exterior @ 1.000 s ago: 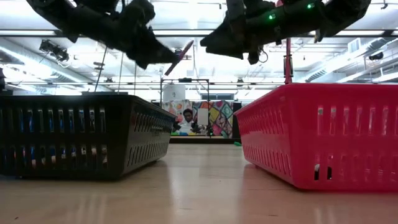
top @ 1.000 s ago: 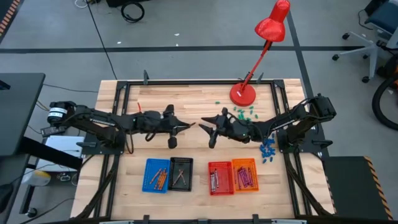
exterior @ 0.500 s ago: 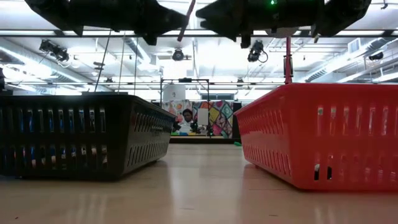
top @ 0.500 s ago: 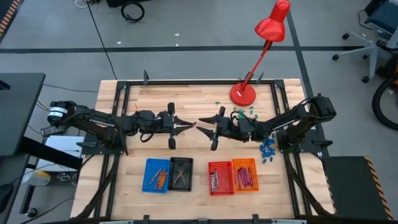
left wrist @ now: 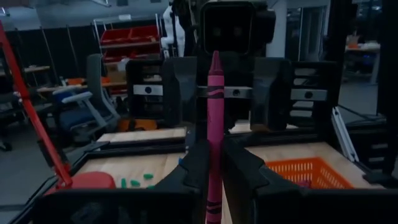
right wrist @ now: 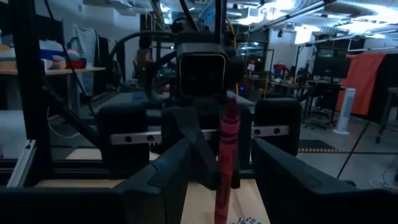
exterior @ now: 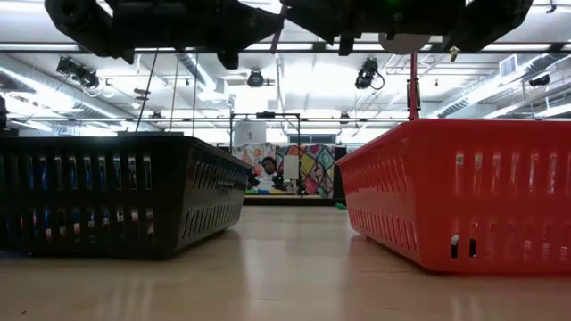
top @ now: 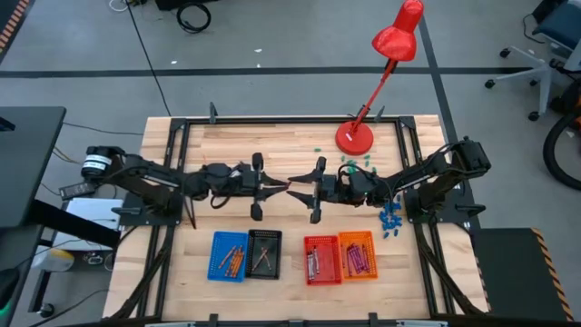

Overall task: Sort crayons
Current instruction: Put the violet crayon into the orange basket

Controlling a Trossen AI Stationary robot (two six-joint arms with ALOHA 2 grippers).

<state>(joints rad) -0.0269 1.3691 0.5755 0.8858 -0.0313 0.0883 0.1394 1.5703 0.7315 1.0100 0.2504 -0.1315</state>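
My left gripper and my right gripper face each other above the middle of the table. My left gripper is shut on a magenta crayon that points up. My right gripper is open. Its two fingers face the side of the crayon without touching it. More crayons lie in the four small baskets near the table's front edge. My left gripper pinches the crayon's rear part between its two fingers. The crayon stands upright across the fingers and sticks out above and below them. It is lifted clear of the table.
Blue, black, red and orange baskets stand in a row at the front. A red desk lamp stands at the back. Green bits and blue chunks lie at the right.
My left gripper has moved toward the table's right and risen with the crayon. My right gripper has also risen and moved a little toward the left. The crayon's tip now is above the level of my right gripper's open fingers.
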